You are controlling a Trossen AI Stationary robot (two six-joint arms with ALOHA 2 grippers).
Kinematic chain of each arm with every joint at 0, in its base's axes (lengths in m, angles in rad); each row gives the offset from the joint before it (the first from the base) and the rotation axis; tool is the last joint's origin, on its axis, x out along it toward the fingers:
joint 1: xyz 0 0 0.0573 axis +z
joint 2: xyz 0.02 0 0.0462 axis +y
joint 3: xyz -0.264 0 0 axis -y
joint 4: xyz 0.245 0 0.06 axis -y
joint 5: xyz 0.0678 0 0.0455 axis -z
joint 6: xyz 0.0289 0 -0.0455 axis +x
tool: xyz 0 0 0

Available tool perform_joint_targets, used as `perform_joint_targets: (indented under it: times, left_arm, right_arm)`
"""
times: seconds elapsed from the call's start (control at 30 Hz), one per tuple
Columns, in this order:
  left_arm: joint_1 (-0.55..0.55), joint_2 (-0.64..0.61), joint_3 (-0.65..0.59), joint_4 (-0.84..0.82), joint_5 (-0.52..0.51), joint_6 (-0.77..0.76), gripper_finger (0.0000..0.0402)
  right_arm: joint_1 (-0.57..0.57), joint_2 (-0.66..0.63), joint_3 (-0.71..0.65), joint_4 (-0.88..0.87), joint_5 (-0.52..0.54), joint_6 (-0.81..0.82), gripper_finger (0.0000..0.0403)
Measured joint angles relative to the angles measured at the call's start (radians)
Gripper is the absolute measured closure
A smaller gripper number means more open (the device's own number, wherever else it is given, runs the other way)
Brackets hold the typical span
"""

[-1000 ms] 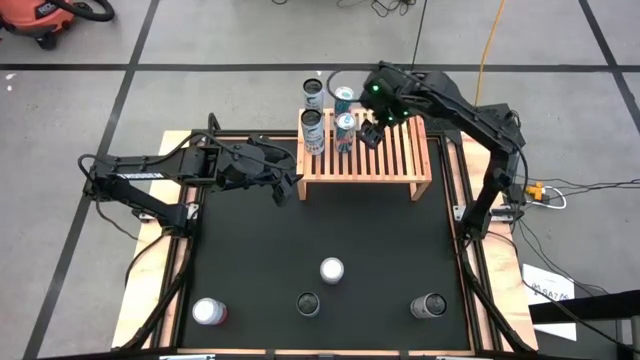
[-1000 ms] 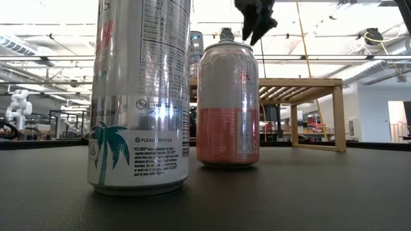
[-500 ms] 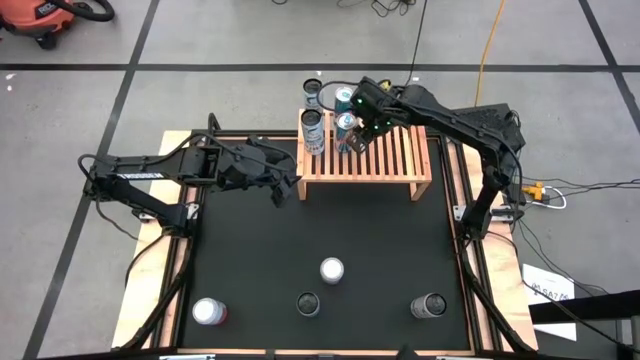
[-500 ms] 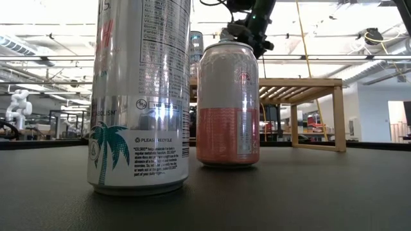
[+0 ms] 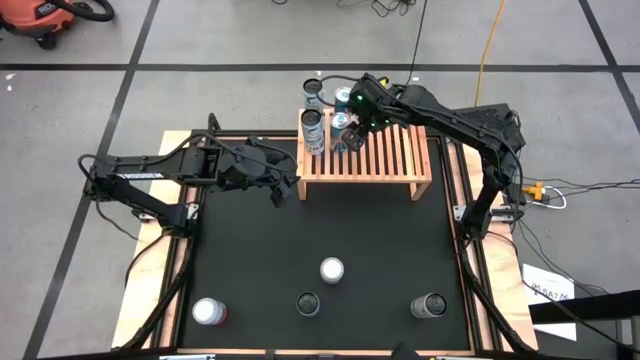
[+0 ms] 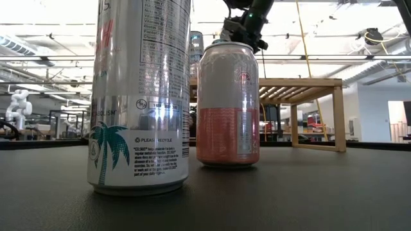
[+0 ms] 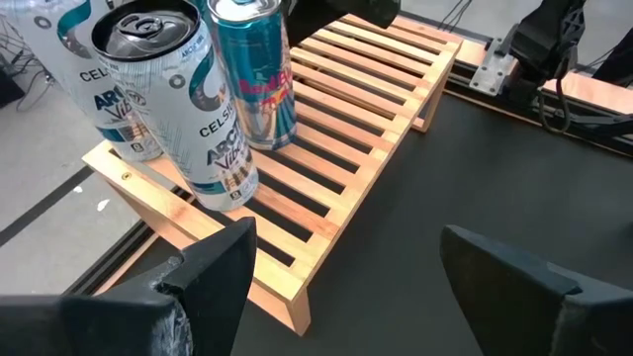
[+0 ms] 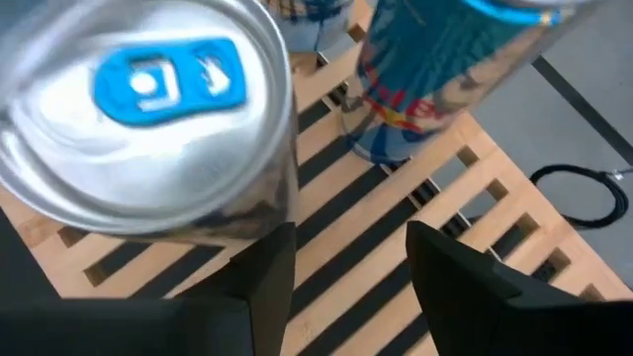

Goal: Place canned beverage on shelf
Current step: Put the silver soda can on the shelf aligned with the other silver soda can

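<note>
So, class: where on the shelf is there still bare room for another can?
The shelf is bare from its middle to the right end. The left end is crowded: four cans cluster there, with the right claw among them.

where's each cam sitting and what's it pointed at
High: overhead, straight down on shelf, both arms.
Low: table height, past two near cans; right arm above.
Left wrist: behind open left gripper, facing shelf cans.
Right wrist: above shelf, right gripper, blue-tab can.
Shared: the shelf.
</note>
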Motion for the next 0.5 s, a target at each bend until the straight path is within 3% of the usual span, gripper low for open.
perform_joint_targets:
  times: [0.5]
  left_arm:
    - [0.0, 0.0, 0.0, -0.054, 0.0, 0.002, 0.0084]
  right_arm:
    - [0.038, -0.157, 0.0, 0.044, 0.028, 0.046, 0.0223]
